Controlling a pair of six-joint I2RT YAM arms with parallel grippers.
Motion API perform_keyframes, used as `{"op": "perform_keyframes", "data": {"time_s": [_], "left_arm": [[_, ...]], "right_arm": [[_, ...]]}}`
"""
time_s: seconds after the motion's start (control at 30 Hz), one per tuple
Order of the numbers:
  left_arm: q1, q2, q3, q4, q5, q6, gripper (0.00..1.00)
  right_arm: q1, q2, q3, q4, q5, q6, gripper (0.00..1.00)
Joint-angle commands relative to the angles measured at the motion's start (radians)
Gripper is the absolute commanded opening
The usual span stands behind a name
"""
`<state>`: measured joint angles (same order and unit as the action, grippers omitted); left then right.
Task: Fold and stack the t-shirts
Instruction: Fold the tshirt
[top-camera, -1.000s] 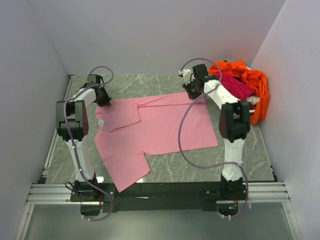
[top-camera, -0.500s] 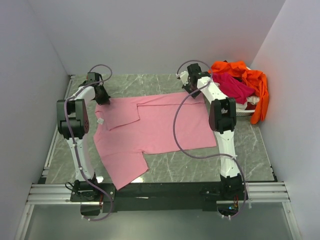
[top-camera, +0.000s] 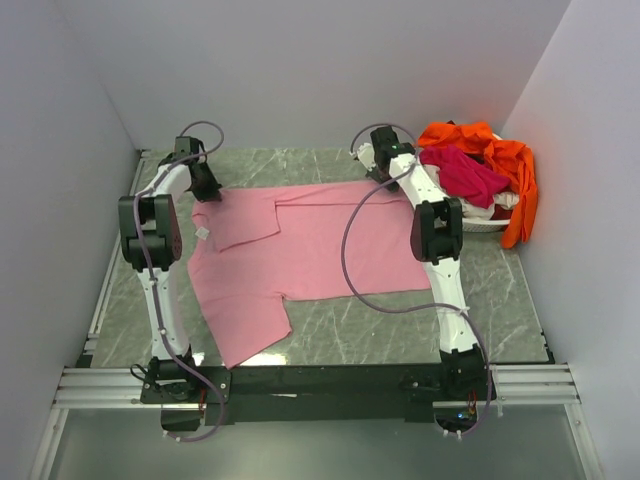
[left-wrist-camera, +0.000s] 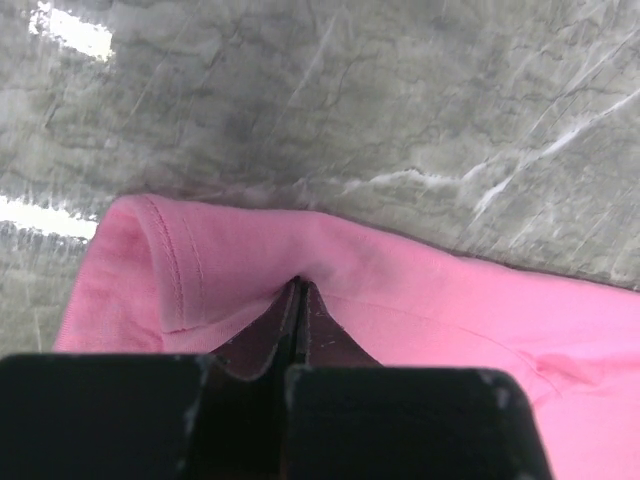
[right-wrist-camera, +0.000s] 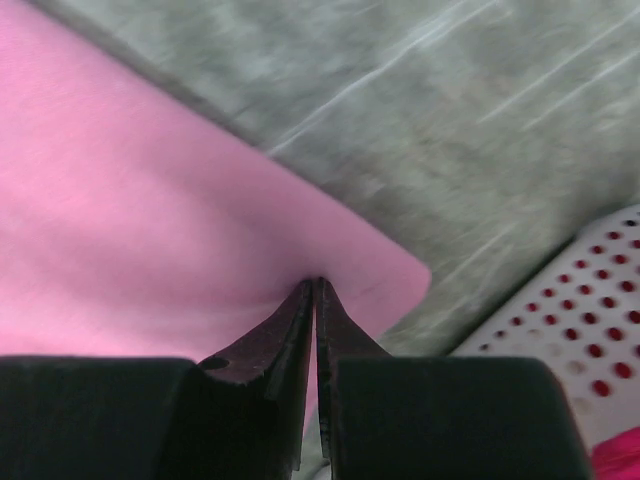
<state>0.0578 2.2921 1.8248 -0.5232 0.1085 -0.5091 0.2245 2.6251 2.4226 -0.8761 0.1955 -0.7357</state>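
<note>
Several t-shirts (top-camera: 320, 245), one white basket (right-wrist-camera: 570, 320)

Bare tabletop (top-camera: 290, 165) lies open behind the pink shirt (top-camera: 320, 250) along the far edge and at the near right. The basket (right-wrist-camera: 570, 325), heaped with the orange shirt (top-camera: 510, 165) and magenta shirt (top-camera: 465, 175), blocks the far right corner, just beside the right gripper (right-wrist-camera: 315, 285). Walls (top-camera: 320, 70) close three sides.

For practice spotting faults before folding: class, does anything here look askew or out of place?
The pink shirt lies crooked on the table, a flap doubled over at its far left. The orange shirt spills over the rim of the basket and hangs down its side.
</note>
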Motion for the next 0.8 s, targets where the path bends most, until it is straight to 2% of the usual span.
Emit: {"op": "perform_keyframes", "data": {"time_s": [0.0,0.23,0.37,0.4,0.53,0.57,0.63,0.67,0.73,0.77], "left_arm": [[0.014,0.049,0.062,-0.043,0.000,0.012,0.00],[0.019,0.089,0.152,-0.066,0.052,-0.011,0.02],[0.017,0.047,0.166,-0.035,0.154,-0.023,0.18],[0.017,0.003,0.165,-0.025,0.167,-0.025,0.27],[0.017,-0.155,0.143,0.005,0.174,-0.008,0.43],[0.017,-0.196,0.131,0.008,0.166,0.001,0.46],[0.016,-0.349,0.044,0.040,0.160,0.020,0.60],[0.014,-0.406,0.006,0.057,0.157,0.021,0.69],[-0.001,-0.567,-0.119,0.065,0.160,0.038,0.73],[-0.010,-0.621,-0.166,0.065,0.160,0.040,0.74]], "right_arm": [[-0.010,0.059,0.047,0.032,0.079,-0.077,0.12],[-0.010,0.093,0.072,0.190,0.171,-0.178,0.11],[-0.004,0.098,0.087,0.332,0.191,-0.200,0.13],[-0.002,0.087,0.078,0.374,0.199,-0.199,0.13],[0.007,0.014,0.070,0.509,0.196,-0.180,0.14],[0.013,-0.032,0.070,0.519,0.185,-0.163,0.15],[0.027,-0.103,0.026,0.511,0.132,-0.131,0.17],[0.032,-0.191,-0.005,0.493,0.105,-0.093,0.21],[0.044,-0.296,-0.130,0.464,0.036,-0.047,0.25],[0.047,-0.406,-0.175,0.410,-0.064,-0.004,0.30]]}}
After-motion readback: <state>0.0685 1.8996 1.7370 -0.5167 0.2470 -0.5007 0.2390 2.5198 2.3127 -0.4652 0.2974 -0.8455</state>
